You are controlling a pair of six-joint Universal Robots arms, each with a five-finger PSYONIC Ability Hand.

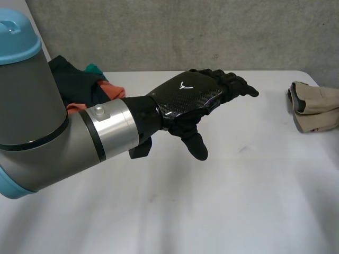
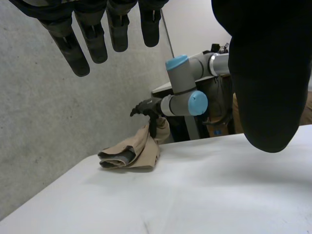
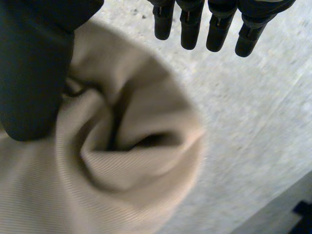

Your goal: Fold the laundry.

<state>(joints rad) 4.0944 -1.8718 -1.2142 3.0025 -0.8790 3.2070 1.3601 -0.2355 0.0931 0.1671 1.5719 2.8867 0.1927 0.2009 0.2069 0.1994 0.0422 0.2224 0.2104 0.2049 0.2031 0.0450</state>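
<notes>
— Since the left arm (image 1: pixel 47 127) stands so near the camera, how much of the pile of clothes (image 1: pixel 85 79) can you see?
— Just a dark heap with teal and orange patches at the desk's (image 1: pixel 238 201) far left corner. The arm covers the rest, and I cannot separate the pieces.
— And the beige garment (image 1: pixel 315 106)?
— Bunched on the desk's far right side, cut off at the head view's edge. One fold rises to the right robot hand (image 3: pixel 29 78).
— Is that hand gripping it?
— Its fingers (image 3: pixel 219 24) are straight and clear of the cloth, and the thumb lies against a bunched fold. Whether the thumb bears the fold up, I cannot tell.
— The left robot hand (image 1: pixel 193 98)?
— Above the desk's middle, spread wide, fingers straight, thumb pointing down, holding nothing.
</notes>
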